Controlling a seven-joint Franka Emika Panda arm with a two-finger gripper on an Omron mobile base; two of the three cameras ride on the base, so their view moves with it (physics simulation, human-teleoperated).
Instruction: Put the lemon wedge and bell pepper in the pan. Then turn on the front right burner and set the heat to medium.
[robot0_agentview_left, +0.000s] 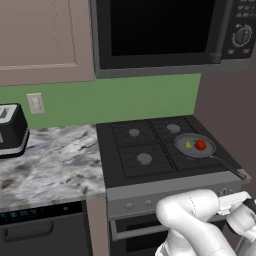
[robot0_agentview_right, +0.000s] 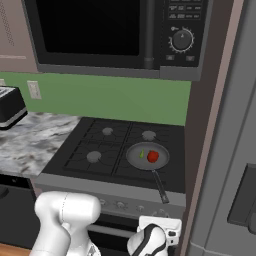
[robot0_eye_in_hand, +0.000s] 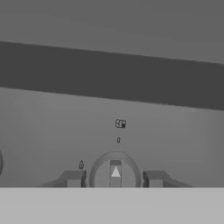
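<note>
Now the pan (robot0_agentview_left: 194, 145) sits on the front right burner (robot0_agentview_right: 131, 161) of the black cooktop (robot0_agentview_left: 125, 150), its dark handle (robot0_agentview_left: 229, 167) pointing toward the near edge. Inside it the red bell pepper (robot0_agentview_left: 200, 144) lies just right of the lemon wedge (robot0_agentview_left: 188, 145). Low at the stove front, the tool (robot0_eye_in_hand: 114, 179) has its fingers (robot0_eye_in_hand: 73, 179) on either side of a round knob (robot0_eye_in_hand: 115, 171), with small gaps showing between pads and knob.
</note>
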